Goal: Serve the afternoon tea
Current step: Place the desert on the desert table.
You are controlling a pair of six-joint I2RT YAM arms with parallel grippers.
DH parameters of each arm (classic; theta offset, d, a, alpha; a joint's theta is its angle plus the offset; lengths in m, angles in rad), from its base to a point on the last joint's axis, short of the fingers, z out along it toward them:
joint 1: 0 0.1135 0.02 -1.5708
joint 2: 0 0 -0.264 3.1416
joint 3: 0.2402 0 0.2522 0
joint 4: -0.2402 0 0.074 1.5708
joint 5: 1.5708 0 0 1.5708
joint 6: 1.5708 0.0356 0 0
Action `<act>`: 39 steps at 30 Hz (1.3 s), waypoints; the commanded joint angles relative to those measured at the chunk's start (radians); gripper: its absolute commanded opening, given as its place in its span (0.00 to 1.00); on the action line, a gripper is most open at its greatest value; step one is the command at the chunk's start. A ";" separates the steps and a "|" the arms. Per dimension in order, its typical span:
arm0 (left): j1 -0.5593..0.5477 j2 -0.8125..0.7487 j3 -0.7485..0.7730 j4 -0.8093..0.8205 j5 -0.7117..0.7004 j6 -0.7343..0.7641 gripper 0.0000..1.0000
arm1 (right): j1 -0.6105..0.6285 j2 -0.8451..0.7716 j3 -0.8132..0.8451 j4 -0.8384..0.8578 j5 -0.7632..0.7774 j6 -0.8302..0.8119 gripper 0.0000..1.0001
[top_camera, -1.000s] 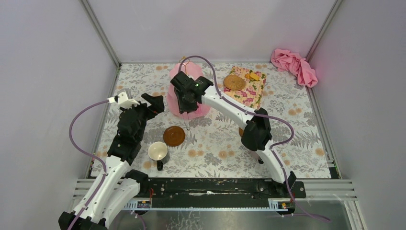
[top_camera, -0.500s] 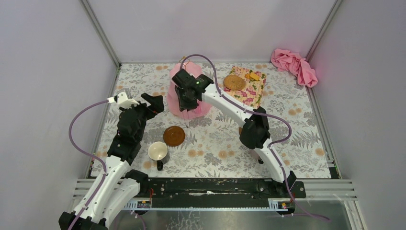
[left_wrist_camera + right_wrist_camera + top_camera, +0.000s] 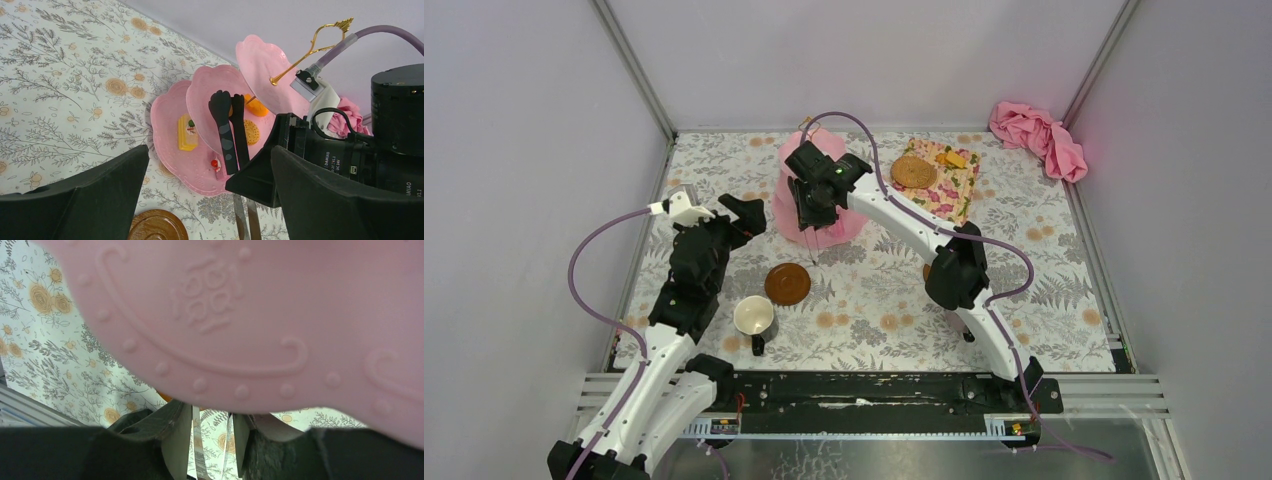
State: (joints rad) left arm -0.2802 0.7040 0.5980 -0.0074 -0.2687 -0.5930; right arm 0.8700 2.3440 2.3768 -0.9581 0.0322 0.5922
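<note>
The pink three-tier cake stand (image 3: 844, 228) stands at the back middle and also shows in the left wrist view (image 3: 200, 165). My right gripper (image 3: 812, 212) hangs over it, shut on the slim tongs (image 3: 229, 135); the tongs' black tips lie over the middle tier beside an orange biscuit (image 3: 257, 108). A yellow cake slice (image 3: 187, 133) lies on the bottom tier. In the right wrist view the stand's pink rim (image 3: 240, 315) fills the frame above my gripper (image 3: 212, 440). My left gripper (image 3: 746, 214) is open and empty, left of the stand. A brown saucer (image 3: 787, 284) and the white mug (image 3: 753, 316) sit nearer. The purple mug is hidden.
A floral box (image 3: 952, 196) at the back right carries a round woven tan mat and small biscuits (image 3: 954, 158). A pink cloth (image 3: 1039, 135) lies in the far right corner. Walls enclose the table on three sides.
My right gripper has moved slightly back over the cake stand with the tongs. The left arm has not moved.
</note>
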 commanded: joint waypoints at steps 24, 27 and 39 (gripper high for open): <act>0.011 0.002 -0.006 0.047 0.015 -0.001 1.00 | -0.015 -0.009 0.037 0.030 -0.029 -0.026 0.42; 0.012 0.003 -0.006 0.047 0.016 -0.001 1.00 | -0.014 -0.011 0.031 0.030 -0.029 -0.028 0.42; 0.012 0.004 -0.007 0.047 0.015 -0.001 1.00 | -0.015 -0.018 0.015 0.039 -0.033 -0.031 0.43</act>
State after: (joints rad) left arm -0.2783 0.7078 0.5980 -0.0071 -0.2680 -0.5934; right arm 0.8639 2.3440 2.3764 -0.9516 0.0132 0.5808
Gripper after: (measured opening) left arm 0.998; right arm 0.434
